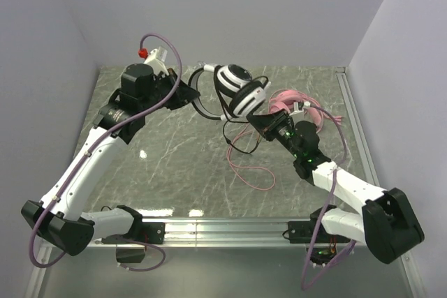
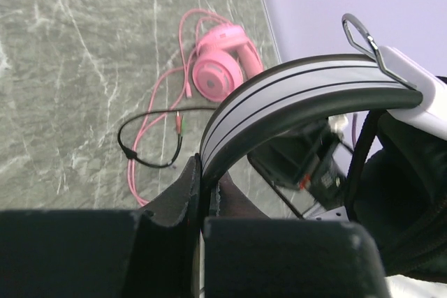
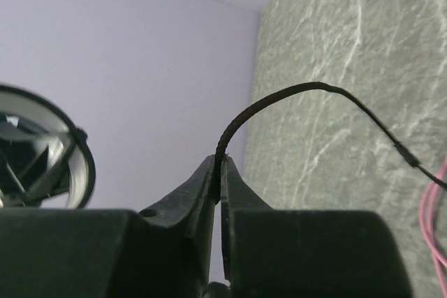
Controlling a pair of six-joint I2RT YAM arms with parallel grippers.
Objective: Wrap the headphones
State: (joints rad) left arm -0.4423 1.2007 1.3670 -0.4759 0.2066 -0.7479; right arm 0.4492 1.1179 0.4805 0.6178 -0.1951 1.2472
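The black-and-white headphones (image 1: 237,88) hang above the back of the table, ear cups to the right. My left gripper (image 1: 192,95) is shut on their striped headband (image 2: 300,95), which runs up out of the jaws (image 2: 206,193). My right gripper (image 1: 262,122) sits just below the cups. Its tips (image 3: 220,165) pinch the black cable (image 3: 279,99), which arcs away over the table. More black cable (image 1: 237,141) loops down onto the tabletop. The pink headphones (image 1: 290,102) lie at the back right, partly behind the right arm, also visible in the left wrist view (image 2: 220,68).
The pink cable (image 1: 251,172) trails in loose loops across the table's middle right, crossing the black cable (image 2: 150,137). Pale lavender walls close in on the left, back and right. A metal rail (image 1: 223,228) runs along the near edge between the arm bases.
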